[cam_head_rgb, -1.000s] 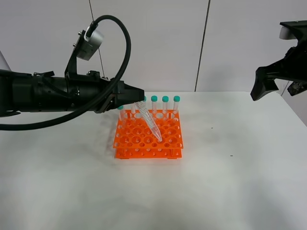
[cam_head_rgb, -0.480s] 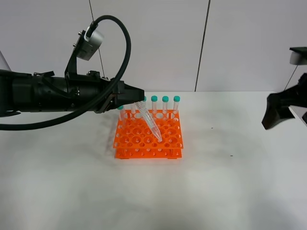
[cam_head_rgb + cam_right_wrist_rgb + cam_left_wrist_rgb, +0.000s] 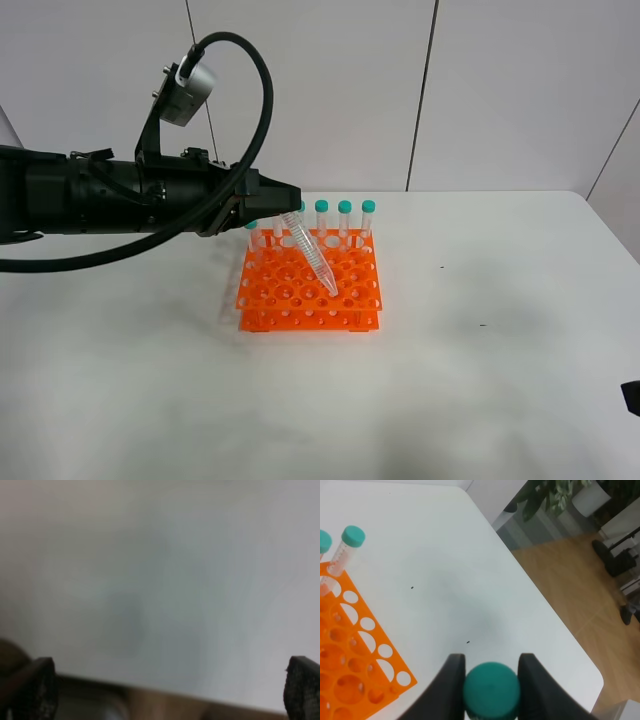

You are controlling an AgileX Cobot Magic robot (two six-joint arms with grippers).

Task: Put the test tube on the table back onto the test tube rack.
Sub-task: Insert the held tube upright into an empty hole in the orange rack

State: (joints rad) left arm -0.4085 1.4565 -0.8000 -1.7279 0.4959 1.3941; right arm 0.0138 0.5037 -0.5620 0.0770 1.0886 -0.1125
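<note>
Wrist view: left gripper (image 3: 491, 672) clamps test tube (image 3: 491, 696) cap; overhead: tilted tip at test tube rack (image 3: 300, 292). Right gripper (image 3: 172, 687) spread.

I can read no text, brand or number anywhere; the printed graduations on the test tube (image 3: 312, 255) are too small to make out.

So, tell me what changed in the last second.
The right arm dropped from the upper right to the lower right edge of the high view, where only a sliver shows. The right gripper is open, holding nothing. Unchanged: the left gripper is shut on the tilted tube, its tip at the rack.
</note>
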